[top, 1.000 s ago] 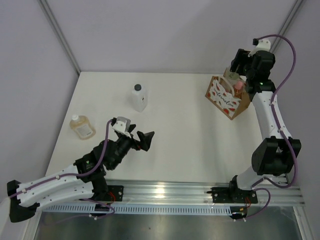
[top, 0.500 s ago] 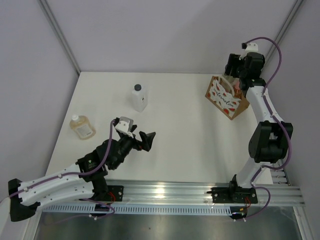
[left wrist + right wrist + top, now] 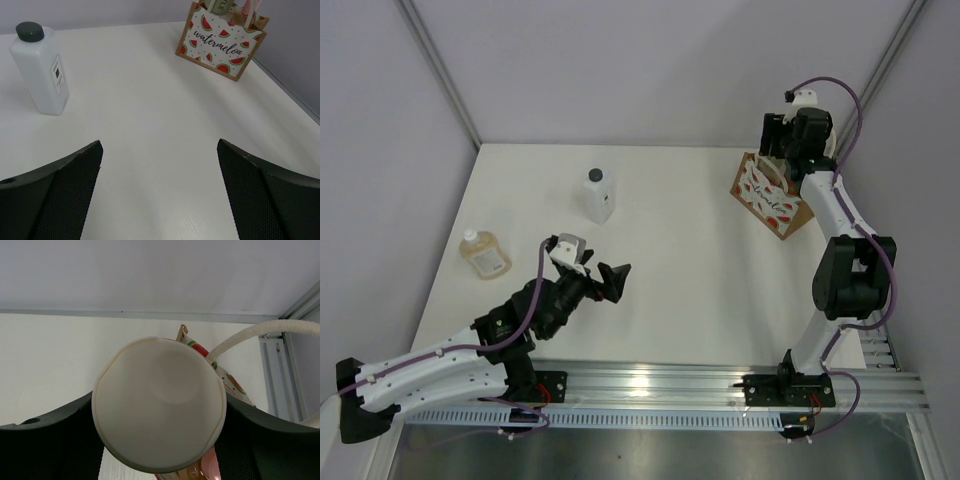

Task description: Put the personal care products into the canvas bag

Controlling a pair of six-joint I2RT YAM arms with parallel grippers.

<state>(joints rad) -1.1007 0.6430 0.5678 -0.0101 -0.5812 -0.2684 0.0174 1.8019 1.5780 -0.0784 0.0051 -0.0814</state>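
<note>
**Bottle held at the bag mouth, two more waiting on the table**

The right gripper hangs at the far side of the canvas bag. Its fingers are pressed against either side of the beige bottle, at the wide cream cap that fills the wrist view. A rope handle arcs just beside the cap. Whether the bottle's base is already below the rim of the bag cannot be told. A pink cap shows inside the bag.

The left gripper is spread wide and holds nothing, well above the middle of the table. The white bottle stands upright well ahead of it, and the amber flask lies off to its left near the table edge.

**Handling**
- The beige bottle looks like smooth, stiff plastic and is probably light. A grip on the round cap could let it swing or slip, so a straight, slow descent seems wise.
- The bag is soft-sided and small, so a knock on a wall or handle would likely shove or tip it.
- The white bottle is tall with flat sides, and the flat faces of the body should give a surer hold than the small black cap.
- The flask is squat and lies low, so its narrow sides look like the place to pinch it.
</note>
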